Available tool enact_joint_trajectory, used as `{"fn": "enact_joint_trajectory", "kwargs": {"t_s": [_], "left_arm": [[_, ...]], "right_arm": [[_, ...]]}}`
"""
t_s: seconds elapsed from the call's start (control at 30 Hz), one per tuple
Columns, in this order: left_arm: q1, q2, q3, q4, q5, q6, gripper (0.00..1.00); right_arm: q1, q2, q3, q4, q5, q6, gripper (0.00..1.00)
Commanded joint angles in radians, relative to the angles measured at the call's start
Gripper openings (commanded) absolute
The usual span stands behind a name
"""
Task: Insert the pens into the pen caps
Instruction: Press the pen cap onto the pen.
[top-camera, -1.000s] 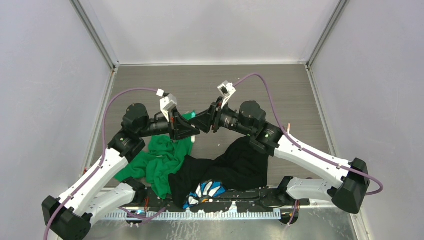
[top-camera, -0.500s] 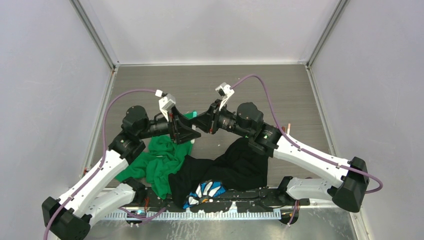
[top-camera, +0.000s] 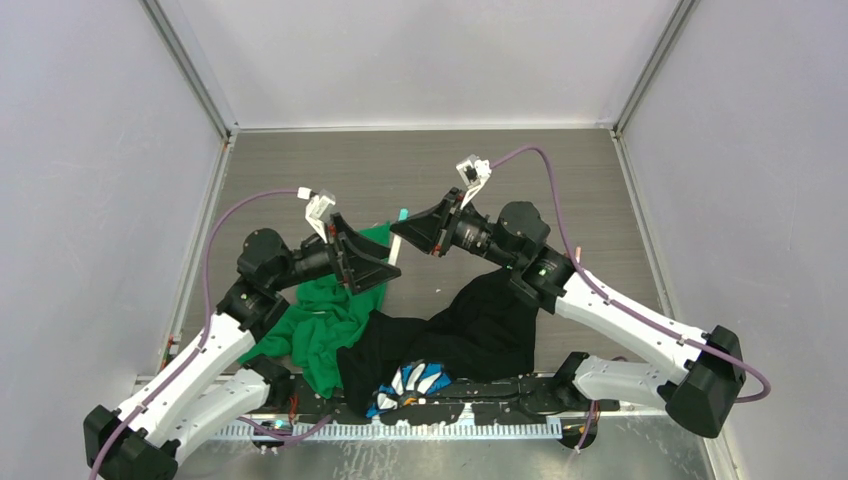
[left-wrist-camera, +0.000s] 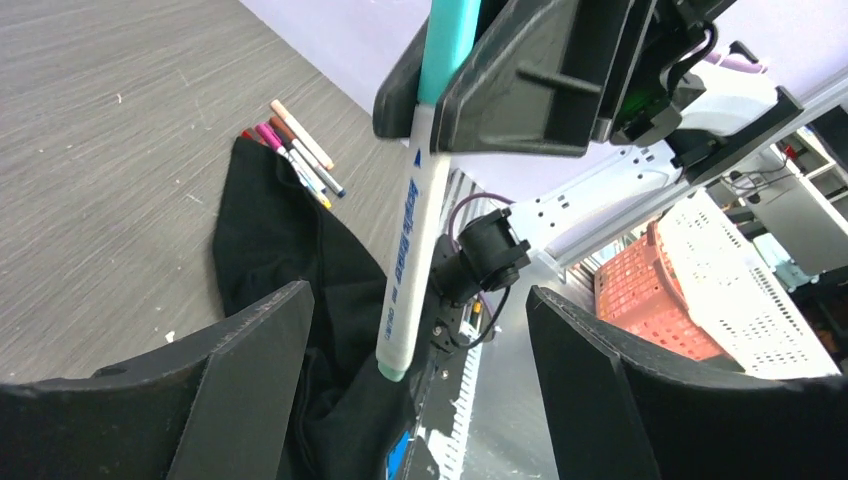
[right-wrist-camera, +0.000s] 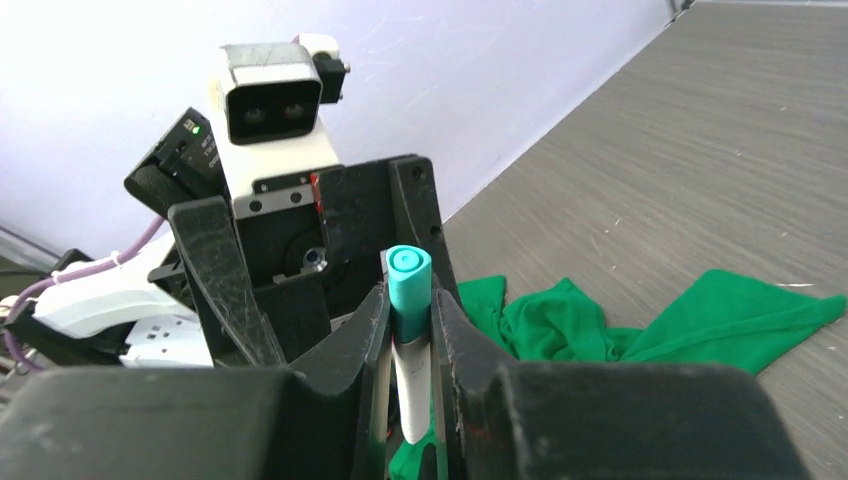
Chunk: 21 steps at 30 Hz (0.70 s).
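A white-barrelled pen (left-wrist-camera: 408, 240) with a teal cap (right-wrist-camera: 408, 285) on its upper end hangs in the air, and my right gripper (right-wrist-camera: 408, 312) is shut on it where cap meets barrel. From above, the pen (top-camera: 396, 243) stands between the two grippers over the green cloth's edge. My left gripper (left-wrist-camera: 418, 300) is open, its fingers (left-wrist-camera: 250, 370) wide on either side of the pen's lower end and not touching it. Several loose pens (left-wrist-camera: 298, 150) with coloured ends lie on the table beside the black cloth. No loose pen caps show.
A green cloth (top-camera: 325, 315) lies under the left arm and a black cloth (top-camera: 470, 330) under the right arm. A blue-and-white item (top-camera: 412, 382) sits by the arm bases. Grey walls close in the table (top-camera: 300, 160) on three sides.
My left gripper has opened and let go of the pen. My right gripper closed on the pen.
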Motion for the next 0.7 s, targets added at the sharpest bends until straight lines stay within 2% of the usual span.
{"fn": "enact_joint_trajectory", "kwargs": {"t_s": [0.0,0.1,0.27,0.33,0.43,0.67], "left_arm": [[-0.002,-0.01,0.027,0.107,-0.02,-0.094,0.84],[-0.001,0.011,0.038,0.131,0.008,-0.123,0.83],[-0.002,0.03,0.037,0.15,0.029,-0.147,0.62],[-0.002,0.024,0.036,0.149,0.027,-0.147,0.58],[-0.001,0.018,0.033,0.141,0.022,-0.146,0.47],[-0.002,0.024,0.041,0.101,0.049,-0.124,0.48]], "right_arm": [[-0.011,-0.026,-0.012,0.113,-0.089,0.058,0.01],[-0.011,-0.037,-0.031,0.138,-0.104,0.074,0.01],[-0.014,-0.047,-0.046,0.158,-0.116,0.088,0.01],[-0.016,-0.048,-0.051,0.16,-0.118,0.09,0.01],[-0.017,-0.051,-0.052,0.159,-0.121,0.092,0.01],[-0.019,-0.048,-0.052,0.162,-0.121,0.095,0.01]]}}
